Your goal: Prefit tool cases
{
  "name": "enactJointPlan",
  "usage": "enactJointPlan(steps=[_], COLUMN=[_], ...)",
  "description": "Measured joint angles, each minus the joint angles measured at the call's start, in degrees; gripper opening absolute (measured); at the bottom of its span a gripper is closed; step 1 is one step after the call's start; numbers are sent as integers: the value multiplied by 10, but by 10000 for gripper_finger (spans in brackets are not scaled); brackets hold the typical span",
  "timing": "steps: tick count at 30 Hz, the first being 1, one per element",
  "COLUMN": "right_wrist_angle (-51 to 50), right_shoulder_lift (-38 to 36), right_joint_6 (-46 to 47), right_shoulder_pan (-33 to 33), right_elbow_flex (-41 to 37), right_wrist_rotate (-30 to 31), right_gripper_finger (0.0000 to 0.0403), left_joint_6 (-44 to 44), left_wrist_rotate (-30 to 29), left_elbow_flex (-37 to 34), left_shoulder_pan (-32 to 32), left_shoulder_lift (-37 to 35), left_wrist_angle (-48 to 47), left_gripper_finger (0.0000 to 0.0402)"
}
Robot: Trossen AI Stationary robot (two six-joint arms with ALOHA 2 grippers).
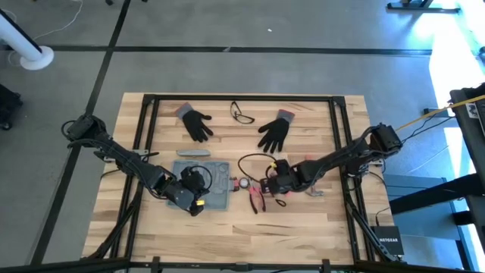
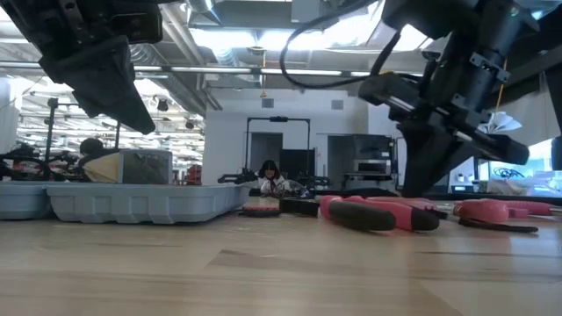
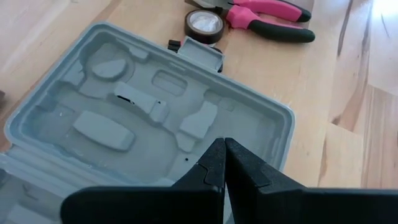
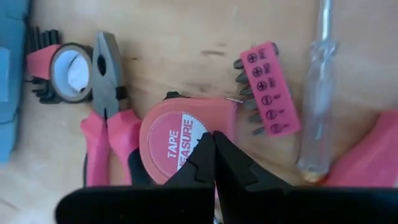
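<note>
While both grippers hang with jaws pressed together holding nothing, the left gripper (image 3: 224,163) sits over the open tool case (image 1: 203,183) left of the table's centre. Just right of the case lie tape roll (image 4: 69,73), pliers (image 4: 109,106) and tape measure (image 4: 183,140), under the right gripper (image 4: 214,155). Beyond the case: grey bar (image 1: 192,152), two black gloves (image 1: 198,123).

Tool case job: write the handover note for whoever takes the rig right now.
Left gripper: shut, empty, hovering over the open tool case.
Right gripper: shut, empty, above the pink tape measure.
Case: lies open on the table, left of centre; every recess seen from the left wrist is empty.
Tools: pliers, tape roll, bit holder and screwdriver all lie loose on the table right of the case.
Done: nothing fitted.
Left: seat every tool.
</note>
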Motion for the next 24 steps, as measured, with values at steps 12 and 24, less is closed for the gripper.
enactJointPlan(steps=[12,24], right_wrist_angle=[7,-16], right_shoulder_lift=[2,2], right_joint_6=[90,109], right_shoulder_pan=[41,9], right_elbow_flex=[-1,-1], right_wrist_rotate=[20,56], right_gripper_finger=[0,0], left_joint_6=[10,10], left_wrist_rotate=[0,3], left_elbow_flex=[0,0], left_shoulder_pan=[0,-4], left_shoulder_lift=[0,0], left_wrist_angle=[0,0], left_gripper_finger=[0,0])
